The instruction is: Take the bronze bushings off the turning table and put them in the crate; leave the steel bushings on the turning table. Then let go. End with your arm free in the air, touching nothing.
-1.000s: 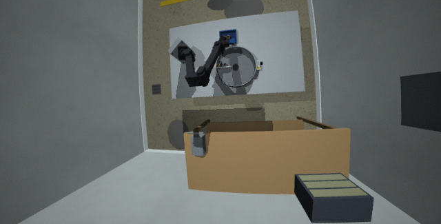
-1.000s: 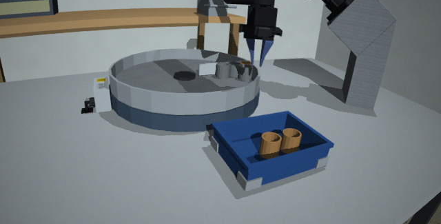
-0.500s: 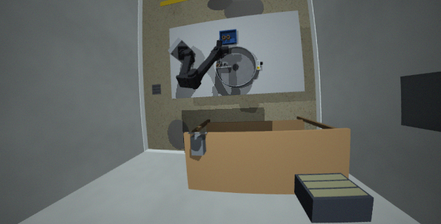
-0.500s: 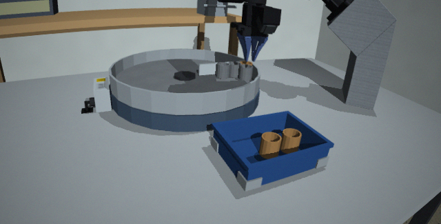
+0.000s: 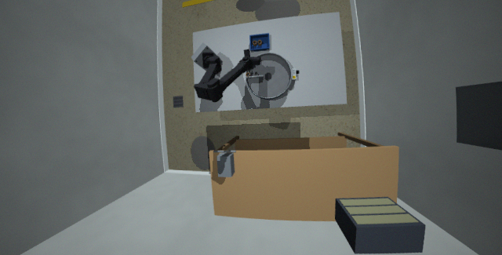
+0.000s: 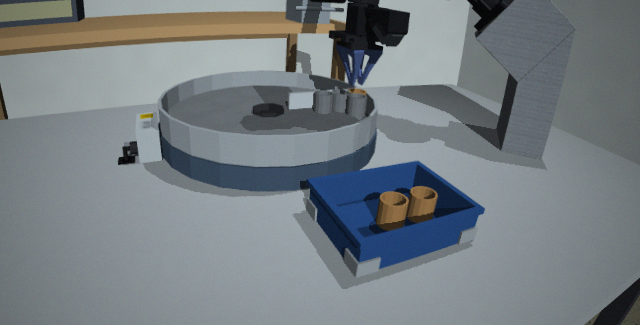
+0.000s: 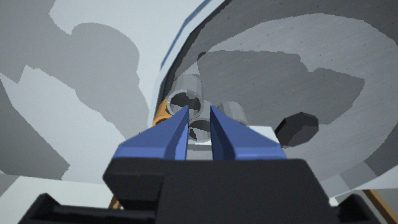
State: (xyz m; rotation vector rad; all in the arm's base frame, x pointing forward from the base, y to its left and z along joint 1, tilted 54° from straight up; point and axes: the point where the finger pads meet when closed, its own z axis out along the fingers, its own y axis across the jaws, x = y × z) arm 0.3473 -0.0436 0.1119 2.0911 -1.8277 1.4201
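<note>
The turning table (image 5: 280, 88) (image 6: 270, 150) (image 7: 325, 37) is a round grey disc with a raised rim. Three steel bushings, one at the front (image 6: 356, 105) (image 7: 188, 85), one inward (image 6: 323, 102) (image 7: 232, 111) and one between (image 6: 339, 100) (image 7: 201, 131), stand close together near its rim. A bronze bushing (image 6: 357, 91) (image 7: 161, 113) is mostly hidden behind the front steel one. My gripper (image 6: 358, 84) (image 7: 199, 111) is slightly open and empty, above this group, fingers pointing down. Two bronze bushings (image 6: 392, 210) (image 6: 422, 205) stand upright in the blue crate (image 5: 267, 46) (image 6: 425, 241).
A white plate (image 6: 301, 100) stands on the disc beside the bushings. A small white box (image 5: 294, 74) (image 6: 148, 140) is on the turning table's outer side. The arm's angled grey stand (image 6: 537, 75) is behind the crate. A wooden bench (image 5: 306, 184) (image 6: 175, 27) lies beyond the work table.
</note>
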